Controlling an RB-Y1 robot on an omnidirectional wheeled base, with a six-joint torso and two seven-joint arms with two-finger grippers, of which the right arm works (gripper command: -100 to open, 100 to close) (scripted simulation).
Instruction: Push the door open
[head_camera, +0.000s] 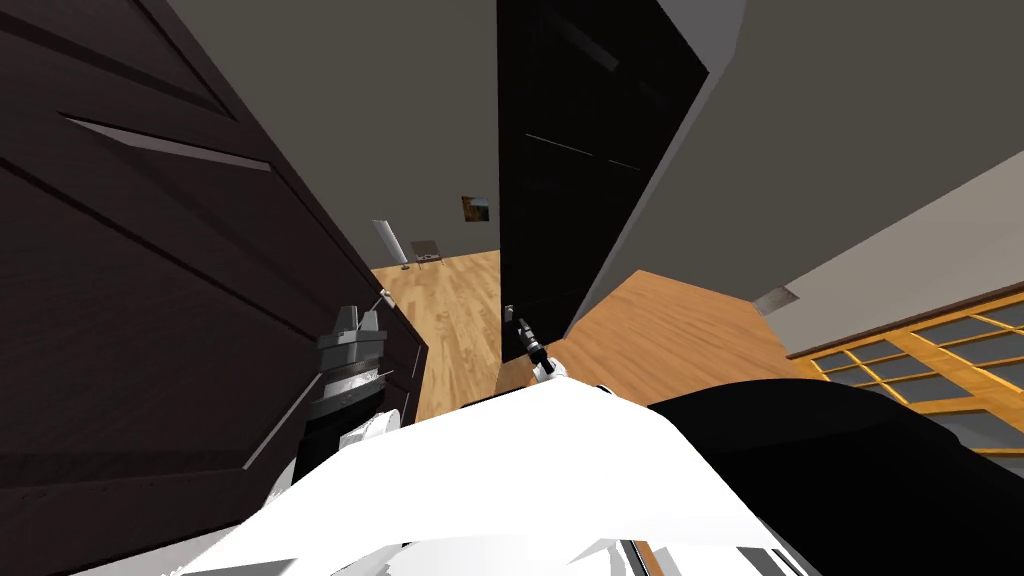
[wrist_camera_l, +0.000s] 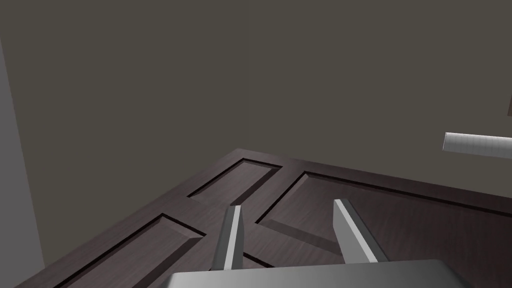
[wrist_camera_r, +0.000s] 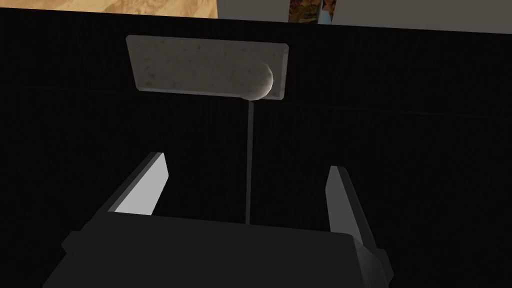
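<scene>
Light wooden flooring (head_camera: 455, 320) runs ahead through a gap between two dark doors, with grey walls all round. Nearest, on the left, stands a dark brown panelled door (head_camera: 150, 300), swung so that its free edge points toward the gap. The left tool (wrist_camera_l: 289, 205) is raised close beside that edge, its two fingers apart with nothing between them. They lie along the door's face over the sunken panels, and I cannot tell whether they touch it. Off to one side of the fingers, beyond the door's edge, a short silvery bar (wrist_camera_l: 475, 145) shows against the grey wall (wrist_camera_l: 250, 75).

On the right, a little farther forward, the right tool (wrist_camera_r: 246, 164) is held out low toward a black door (head_camera: 580, 180), near that door's edge beside the gap. Its fingers stand wide apart and hold nothing. Straight past them a light grey plate (wrist_camera_r: 200, 65) sits on the black face, with a round knob (wrist_camera_r: 257, 80) at one end of it. Tool and plate are apart. A thin pale line runs down the face from the knob toward the tool.

Farther off to the right, a wooden lattice (head_camera: 920, 350) with grey panes lines the floor's edge. Through the gap, at the far edge of the floor, a small chair (head_camera: 427, 252) and a slanted pale post (head_camera: 388, 240) stand by the back wall, where a small picture (head_camera: 476, 208) hangs.
</scene>
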